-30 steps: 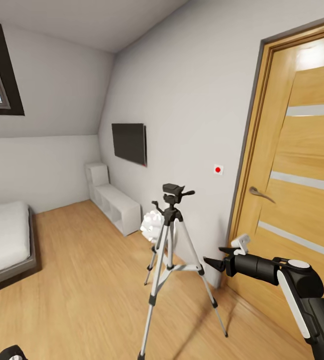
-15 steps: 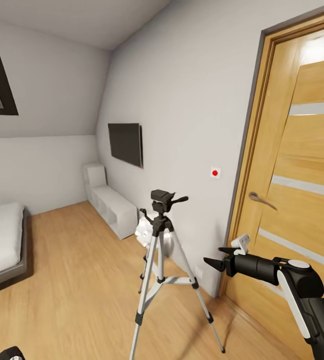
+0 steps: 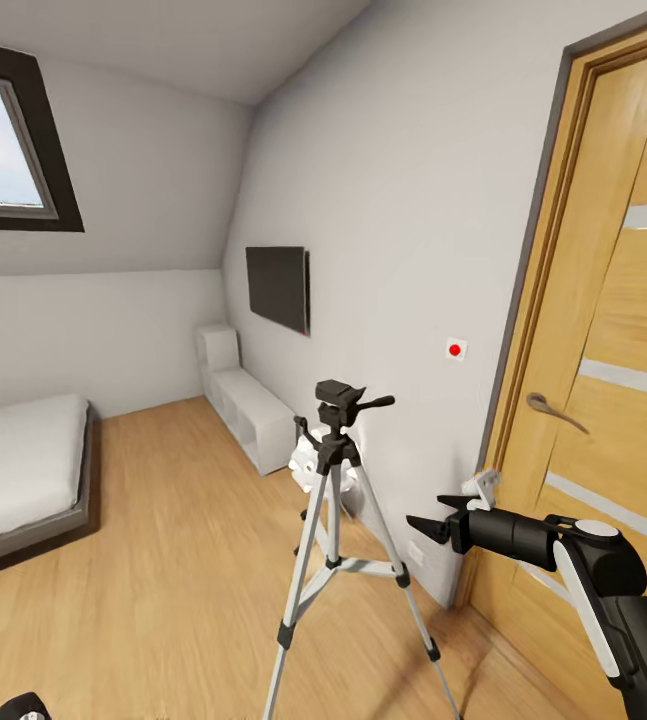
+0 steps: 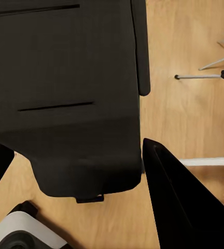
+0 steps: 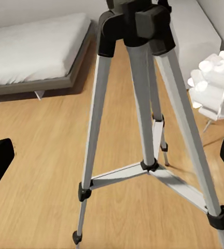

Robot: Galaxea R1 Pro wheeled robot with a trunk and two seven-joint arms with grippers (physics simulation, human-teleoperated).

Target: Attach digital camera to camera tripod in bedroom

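Observation:
The camera tripod [image 3: 335, 520] stands on the wood floor in the middle of the head view, silver legs spread, with its black head [image 3: 340, 393] and pan handle on top. My right gripper [image 3: 425, 510] is open and empty, a short way right of the tripod at about mid-leg height. In the right wrist view the tripod [image 5: 143, 93] stands close ahead between the two spread fingertips. My left gripper [image 4: 78, 148] is open, hanging low beside the robot's dark body above the floor. The digital camera is out of view.
A wooden door [image 3: 613, 350] with a handle [image 3: 553, 408] is close on the right. A white spiky globe lamp [image 3: 308, 462] stands just behind the tripod by the wall. Farther back are a low white shelf [image 3: 253, 410], a wall TV [image 3: 278, 288] and a grey bed [image 3: 23, 480].
The whole view has shifted: more of the skylight and bed shows and the door has slid right. The tripod looks slightly nearer. My right arm keeps its pose.

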